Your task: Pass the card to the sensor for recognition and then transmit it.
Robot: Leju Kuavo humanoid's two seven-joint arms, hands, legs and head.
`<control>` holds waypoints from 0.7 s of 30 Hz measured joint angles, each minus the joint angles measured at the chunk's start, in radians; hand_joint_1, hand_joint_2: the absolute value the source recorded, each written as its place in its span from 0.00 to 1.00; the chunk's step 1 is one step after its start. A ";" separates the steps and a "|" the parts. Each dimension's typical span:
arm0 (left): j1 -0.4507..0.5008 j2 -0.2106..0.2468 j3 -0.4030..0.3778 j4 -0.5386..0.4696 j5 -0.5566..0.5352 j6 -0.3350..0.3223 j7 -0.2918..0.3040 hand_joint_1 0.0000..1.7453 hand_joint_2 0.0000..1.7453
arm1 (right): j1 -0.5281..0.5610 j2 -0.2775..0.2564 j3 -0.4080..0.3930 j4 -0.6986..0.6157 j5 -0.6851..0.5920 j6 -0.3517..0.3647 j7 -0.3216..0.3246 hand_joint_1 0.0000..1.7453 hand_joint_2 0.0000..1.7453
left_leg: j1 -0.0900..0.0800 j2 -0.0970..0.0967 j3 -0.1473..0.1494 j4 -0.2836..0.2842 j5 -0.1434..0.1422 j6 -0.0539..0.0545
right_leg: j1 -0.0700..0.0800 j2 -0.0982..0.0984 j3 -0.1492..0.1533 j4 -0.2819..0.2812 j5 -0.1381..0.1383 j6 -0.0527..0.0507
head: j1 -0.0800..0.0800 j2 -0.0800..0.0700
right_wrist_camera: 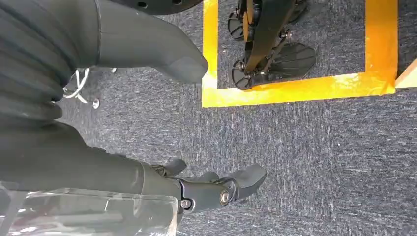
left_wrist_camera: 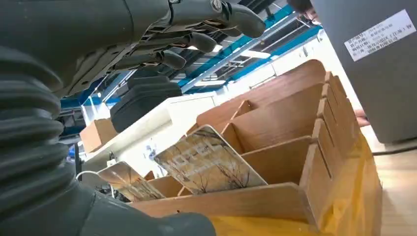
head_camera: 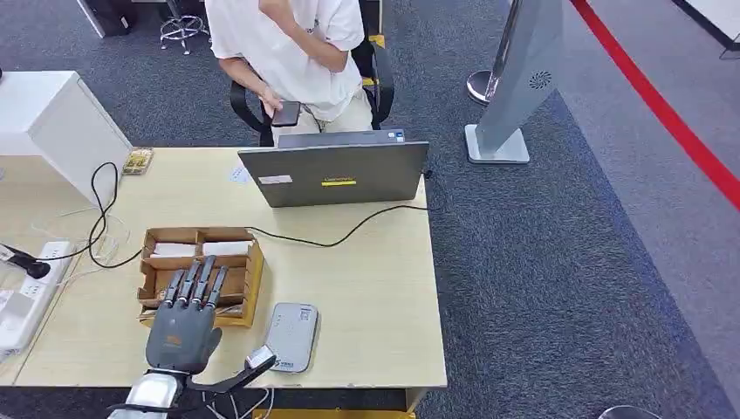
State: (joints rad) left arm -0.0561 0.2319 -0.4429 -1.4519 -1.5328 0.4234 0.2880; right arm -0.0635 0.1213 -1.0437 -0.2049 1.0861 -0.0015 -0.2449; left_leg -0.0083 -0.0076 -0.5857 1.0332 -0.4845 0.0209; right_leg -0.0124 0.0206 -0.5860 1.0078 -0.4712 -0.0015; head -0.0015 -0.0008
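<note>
Head view showed the left hand (head_camera: pixel 183 327), fingers spread and empty, hovering over the wooden box (head_camera: pixel 249 288), apparently about to pick out a card (left_wrist_camera: pixel 206 164) for the sensor (head_camera: pixel 291 336).

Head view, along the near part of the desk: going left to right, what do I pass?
White power strip → wooden card box with the left hand hovering over its near side → grey card sensor → bare desk → carpet.
</note>
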 joint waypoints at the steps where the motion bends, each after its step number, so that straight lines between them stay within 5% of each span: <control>1: 0.000 -0.003 0.001 0.004 0.000 -0.001 -0.005 0.00 1.00 | 0.000 0.000 0.000 0.000 0.000 0.000 0.000 0.00 1.00 | 0.000 0.000 0.000 0.000 0.000 0.000 | 0.000 0.000 0.000 0.000 0.000 0.000 | 0.000 0.000; 8: 0.000 -0.015 0.006 0.020 0.000 -0.002 -0.008 0.00 1.00 | 0.000 0.000 -0.001 0.000 0.003 0.001 0.000 0.00 1.00 | 0.000 0.000 0.000 0.000 0.000 0.000 | 0.000 0.000 0.000 0.000 0.000 0.000 | 0.000 0.000; 9: 0.000 -0.017 0.006 0.021 0.000 -0.002 -0.008 1.00 1.00 | 0.000 0.000 -0.001 0.000 0.003 0.001 0.000 0.00 1.00 | 0.000 0.000 0.000 0.000 0.000 0.000 | 0.000 0.000 0.000 0.000 0.000 0.000 | 0.000 0.000; 21: 0.007 -0.054 0.064 0.039 0.000 -0.015 -0.102 1.00 1.00 | 0.000 0.000 -0.002 0.000 0.014 0.002 0.003 0.00 1.00 | 0.000 0.000 0.000 0.000 0.000 0.000 | 0.000 0.000 0.000 0.000 0.000 0.000 | 0.000 0.000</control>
State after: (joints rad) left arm -0.0487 0.1781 -0.3784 -1.4134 -1.5328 0.4082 0.1858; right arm -0.0632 0.1213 -1.0452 -0.2049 1.1002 0.0000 -0.2419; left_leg -0.0083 -0.0076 -0.5858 1.0331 -0.4845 0.0209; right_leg -0.0124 0.0206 -0.5859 1.0078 -0.4712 -0.0015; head -0.0015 -0.0008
